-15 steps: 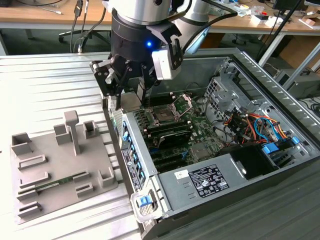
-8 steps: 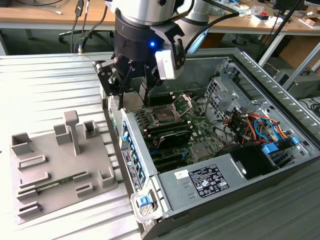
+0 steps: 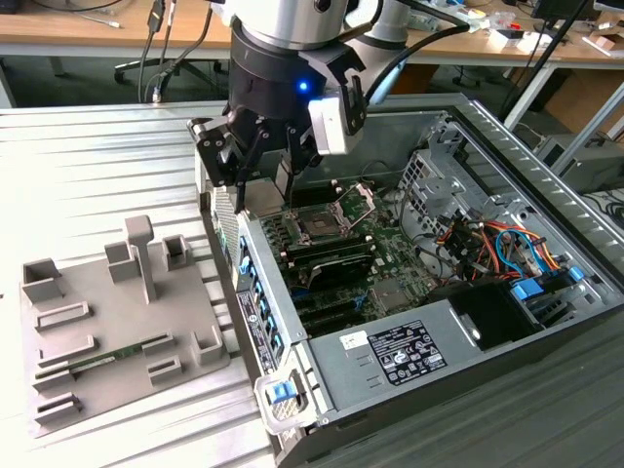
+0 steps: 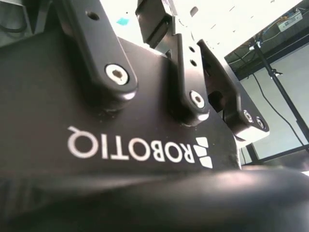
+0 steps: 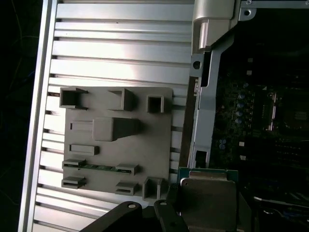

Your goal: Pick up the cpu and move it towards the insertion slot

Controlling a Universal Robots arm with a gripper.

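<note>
We are seeing hand (image 3: 265,161) gripping cpu (image 5: 207,178), hovering over computer case (image 3: 468,283) edge, near insertion slot (image 3: 322,222); grey tray (image 3: 107,322) lying on ribbed table (image 3: 97,166).

The exterior view looks down at an angle from above and off to one side, taking in the ribbed metal bench (image 3: 97,166), the grey tray (image 3: 117,322) at lower left of the frame and the open computer case (image 3: 439,292) at right. The first wrist view looks straight down from higher up, sharing that tray (image 5: 116,140) and the case's edge (image 5: 205,111). The second wrist view sits very close behind the claw's black body (image 4: 96,140), facing down along the fingers.
</note>
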